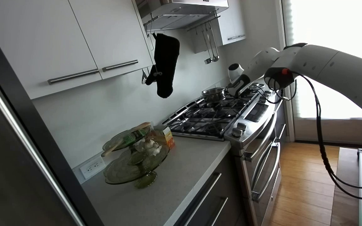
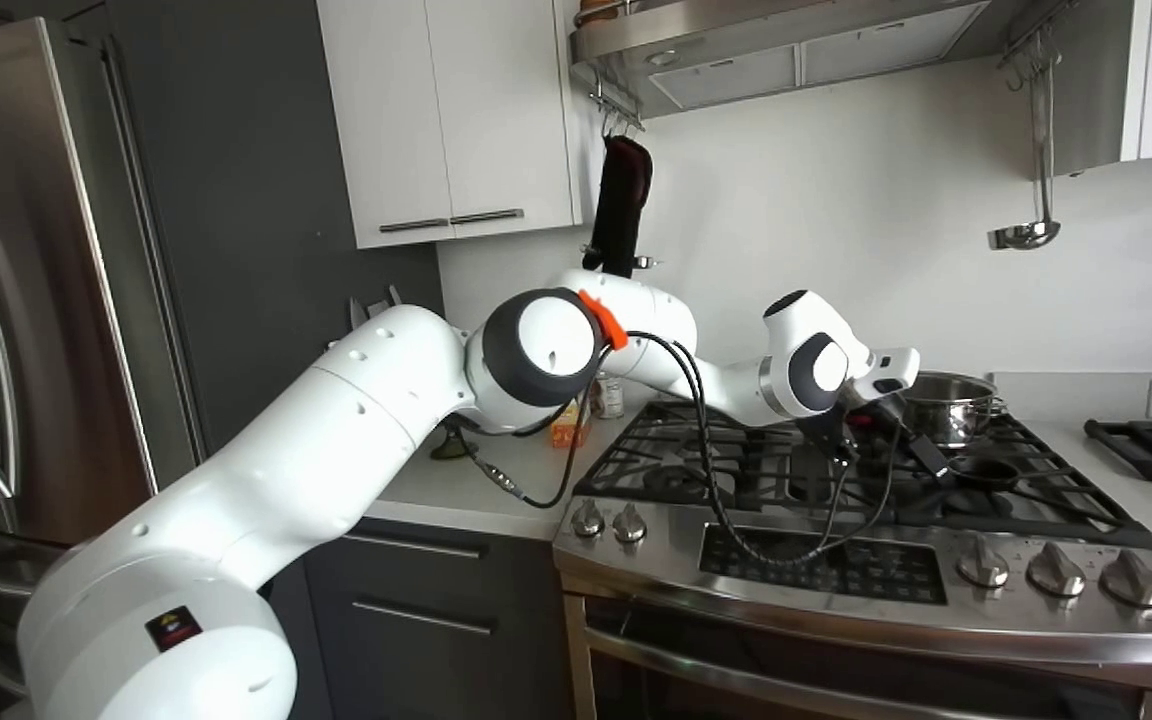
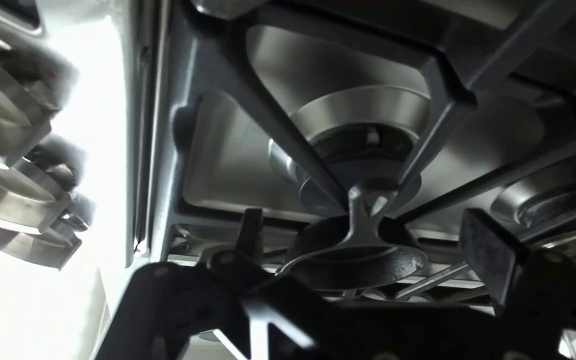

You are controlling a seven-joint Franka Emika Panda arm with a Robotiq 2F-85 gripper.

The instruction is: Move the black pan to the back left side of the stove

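Steel stove (image 2: 836,630) w/ grates (image 3: 293,132) stands by white wall (image 2: 786,200). On its rt side, pan (image 3: 350,272) has handle (image 3: 365,232) to left, long axis left-rt. My gripper (image 3: 368,235) has jaws wide.

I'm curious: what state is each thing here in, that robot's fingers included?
Fingers: spread apart, gripping nothing
Black pan: resting on the stove, ungripped
Steel pot: upright, uncovered
Front burner: no flame visible
Oven door: shut
Cabinet doors: shut
Oven mitt: hanging
Ladle: hanging

the rounded white arm (image 2: 366,420) has dark joint rings (image 2: 504,352), black cables (image 2: 703,430), an orange strap (image 2: 603,319) and a black gripper (image 3: 368,240).
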